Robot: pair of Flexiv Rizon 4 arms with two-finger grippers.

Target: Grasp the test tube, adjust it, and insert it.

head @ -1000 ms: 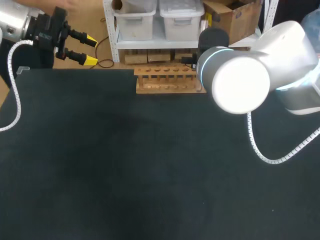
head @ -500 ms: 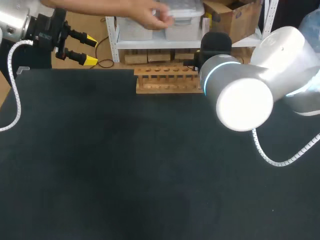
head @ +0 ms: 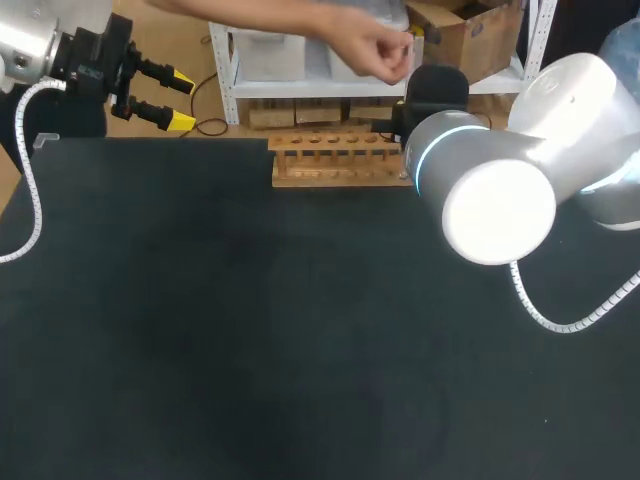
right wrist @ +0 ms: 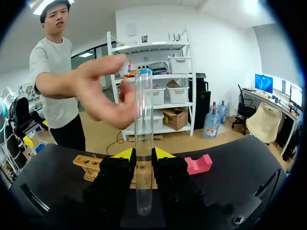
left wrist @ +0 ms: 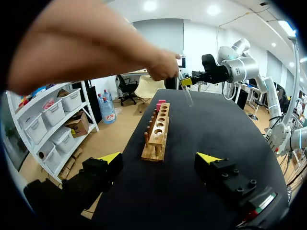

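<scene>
Now that a person's hand (head: 375,50) has reached over the far edge of the black table (head: 200,300), the clear glass test tube (right wrist: 143,120) stands upright, pinched in the right gripper (right wrist: 143,160) near the wooden rack (head: 335,160). Left gripper (head: 172,100) hangs spread; adjustment judged next.

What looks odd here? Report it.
A person's hand hangs above the table near the wooden rack, right by the test tube that the right gripper holds upright. Whether it touches the tube is unclear. Nothing else stands out.
</scene>
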